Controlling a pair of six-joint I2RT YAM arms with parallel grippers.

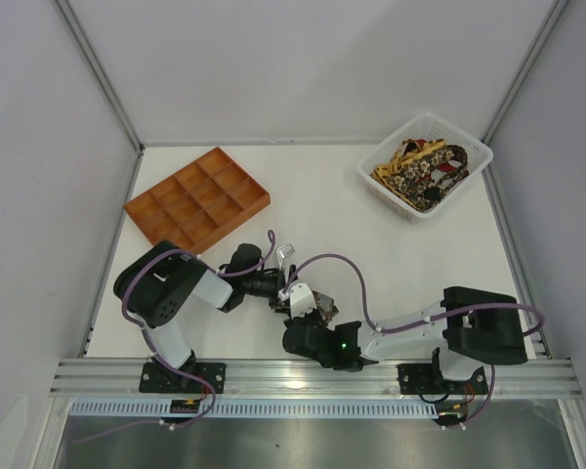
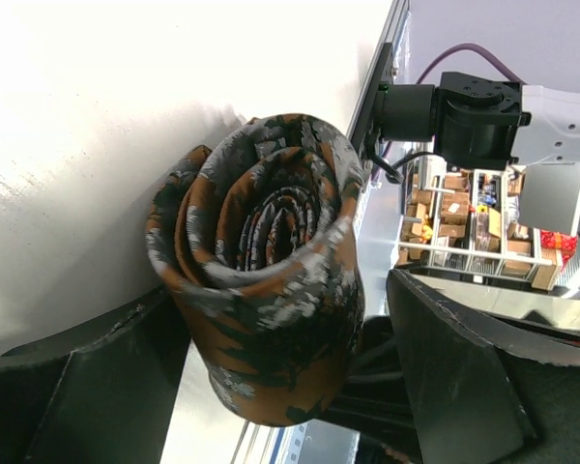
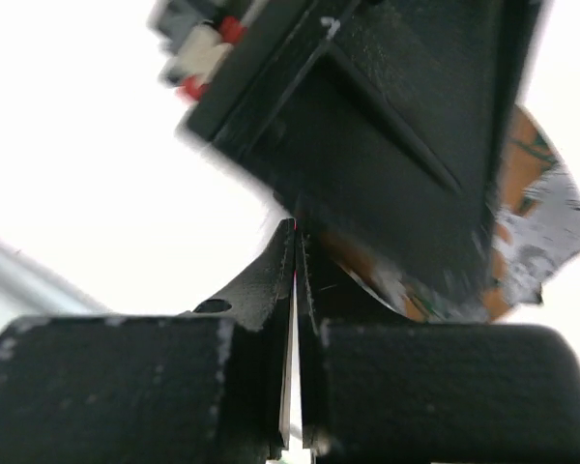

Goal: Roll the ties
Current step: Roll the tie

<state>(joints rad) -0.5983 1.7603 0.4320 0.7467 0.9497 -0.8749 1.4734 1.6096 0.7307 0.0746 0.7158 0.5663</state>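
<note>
One rolled tie [image 2: 261,222] sits at the bottom centre, between the widely spread fingers of the left gripper [image 2: 275,329], with a gap on one side. The right gripper [image 3: 297,246] is clenched on nothing visible. To keep the coil tight, close evenly across its width. One tray [image 1: 197,198]; one basket [image 1: 367,174], upper right, heaped with ties [image 1: 420,171] too tangled to count.

White table [image 1: 322,230]: orange compartment tray [image 1: 197,198] at upper left of frame; white basket [image 1: 389,195] at upper right, well apart from tray.
</note>
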